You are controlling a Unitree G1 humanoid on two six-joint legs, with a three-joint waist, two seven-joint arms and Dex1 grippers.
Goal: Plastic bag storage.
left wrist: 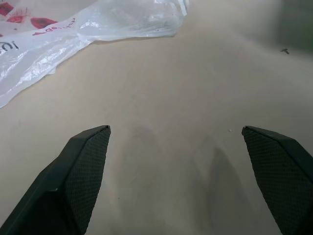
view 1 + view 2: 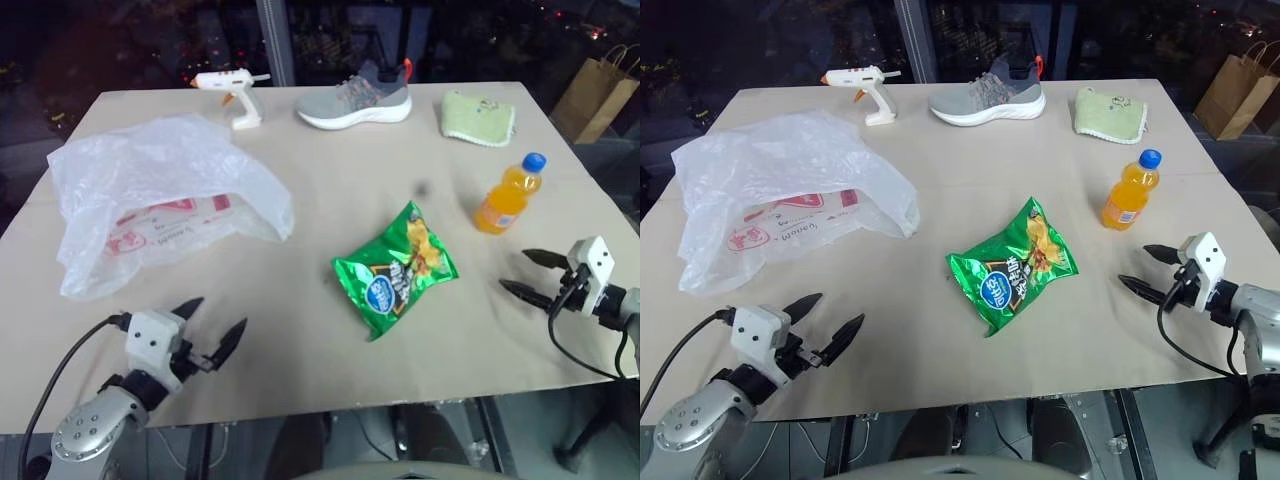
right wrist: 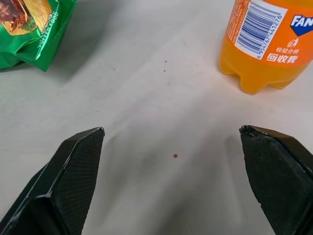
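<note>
Translucent white film, crinkled and puffed up: the plastic bag (image 2: 165,205) lies on the left half of the table (image 2: 330,360), its red printing facing up near the front edge. It looks very light, limp and slippery, so it will likely slide and collapse when touched; a bunched fold at the near right edge seems the best place to pinch. Its long axis runs roughly left to right, with the loose flap toward the snack packet (image 2: 395,270). The left gripper (image 2: 215,328) sits just in front of it, jaws spread, empty. The right gripper (image 2: 532,274), also spread and empty, waits near the orange bottle (image 2: 508,194).
</note>
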